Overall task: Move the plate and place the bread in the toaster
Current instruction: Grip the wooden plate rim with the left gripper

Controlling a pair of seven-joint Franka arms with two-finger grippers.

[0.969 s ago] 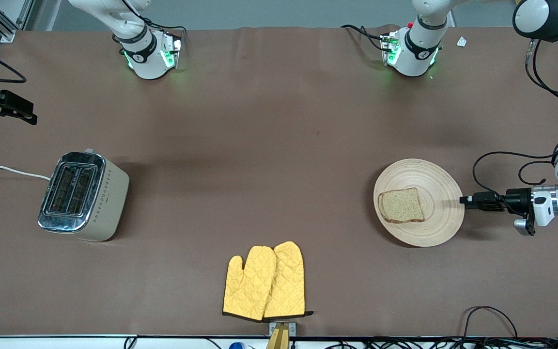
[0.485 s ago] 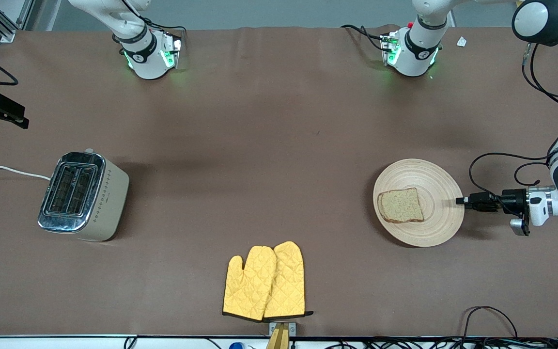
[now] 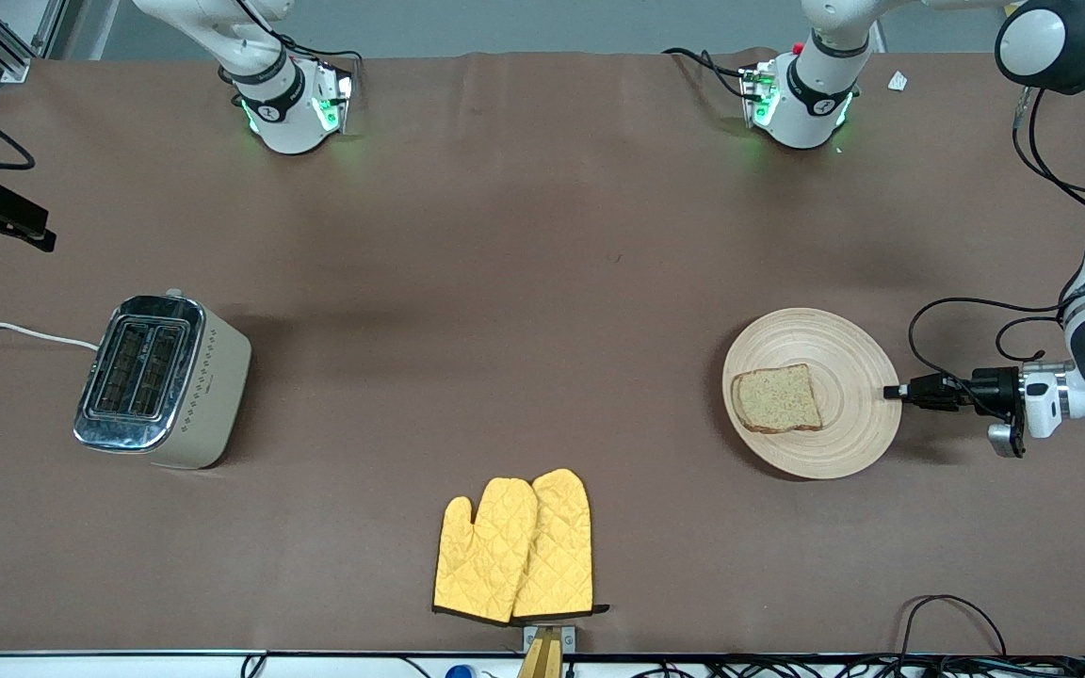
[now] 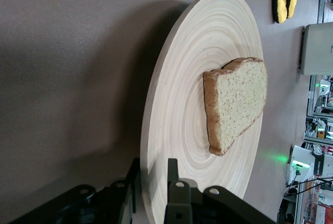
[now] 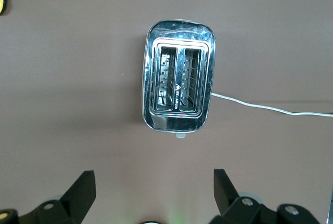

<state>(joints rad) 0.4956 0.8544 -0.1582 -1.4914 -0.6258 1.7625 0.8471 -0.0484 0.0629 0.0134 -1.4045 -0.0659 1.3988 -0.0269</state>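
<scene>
Both hands had shifted slightly: your left hand (image 3: pixel 893 391) clamped the plate (image 3: pixel 844 348) rim, nudging it with its bread (image 3: pixel 776 399) toward the toaster (image 3: pixel 162 381); your right hand (image 3: pixel 15 218) waited, fingers apart

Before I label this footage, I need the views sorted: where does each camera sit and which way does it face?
Front: high across the table, facing both bases; shows toaster, plate, bread, mitts, both arms.
Left wrist: low at the plate's rim, left gripper fingers clamped on it; bread on top.
Right wrist: straight down over the toaster, open right gripper fingers showing.
Shared: front and left wrist show plate and bread.
</scene>
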